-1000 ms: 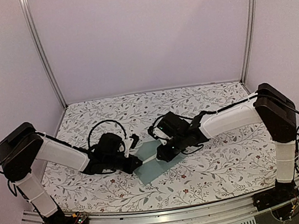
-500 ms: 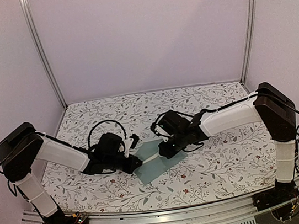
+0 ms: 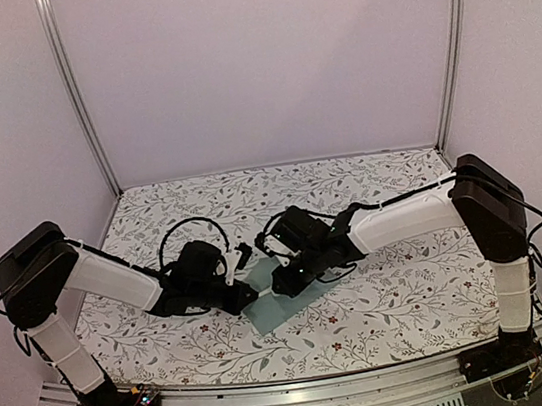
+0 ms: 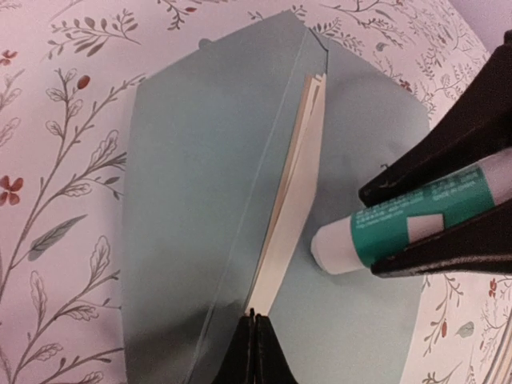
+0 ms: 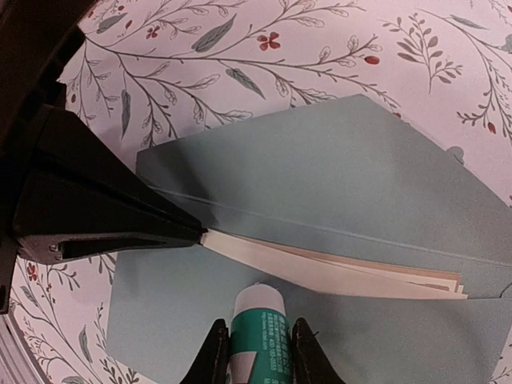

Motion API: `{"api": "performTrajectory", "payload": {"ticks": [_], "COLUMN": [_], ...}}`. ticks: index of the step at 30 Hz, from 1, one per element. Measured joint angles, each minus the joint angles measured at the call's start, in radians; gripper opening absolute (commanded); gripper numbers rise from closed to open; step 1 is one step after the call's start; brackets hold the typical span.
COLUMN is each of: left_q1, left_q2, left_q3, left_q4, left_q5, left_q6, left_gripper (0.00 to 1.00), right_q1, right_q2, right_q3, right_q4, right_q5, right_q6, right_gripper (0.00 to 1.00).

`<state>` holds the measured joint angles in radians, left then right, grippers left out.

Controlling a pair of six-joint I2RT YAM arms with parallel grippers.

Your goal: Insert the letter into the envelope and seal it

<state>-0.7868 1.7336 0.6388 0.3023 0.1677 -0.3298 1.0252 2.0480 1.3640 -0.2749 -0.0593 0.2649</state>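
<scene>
The teal envelope (image 3: 284, 307) (image 4: 200, 184) (image 5: 336, 160) lies flat between both arms. The cream letter (image 4: 292, 216) (image 5: 336, 272) sits inside it, only a thin edge showing at the mouth. My left gripper (image 3: 252, 293) (image 4: 254, 320) is shut, its tips at one end of that cream edge. My right gripper (image 3: 275, 285) (image 5: 258, 352) is shut on a white-and-teal glue stick (image 4: 400, 224) (image 5: 258, 320). The stick's white tip meets the teal paper just beside the letter's edge.
The floral tablecloth (image 3: 385, 298) surrounds the envelope. The left gripper's black fingers (image 5: 104, 216) lie close to the glue stick's tip. Metal frame posts (image 3: 75, 99) stand at the back corners.
My right arm has slid left with the glue stick along the envelope, closer to the left gripper. The left arm and envelope have stayed put.
</scene>
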Motion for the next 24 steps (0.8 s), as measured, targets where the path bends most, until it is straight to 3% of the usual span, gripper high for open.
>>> {"api": "performTrajectory", "payload": {"ticks": [11,24], "left_q1": [0.0,0.0], "left_q2": [0.0,0.0], "left_q3": [0.0,0.0], "left_q4": [0.0,0.0], "left_q5": [0.0,0.0], "left_q6": [0.0,0.0], "left_gripper": [0.0,0.0], "right_q1": [0.027,0.003], "right_q2": [0.003,-0.05], "right_q3": [-0.008,-0.1], "right_q4": [0.017,0.061], "right_q5": [-0.04,0.013], "right_q6": [0.0,0.012], "right_gripper": [0.0,0.0]}}
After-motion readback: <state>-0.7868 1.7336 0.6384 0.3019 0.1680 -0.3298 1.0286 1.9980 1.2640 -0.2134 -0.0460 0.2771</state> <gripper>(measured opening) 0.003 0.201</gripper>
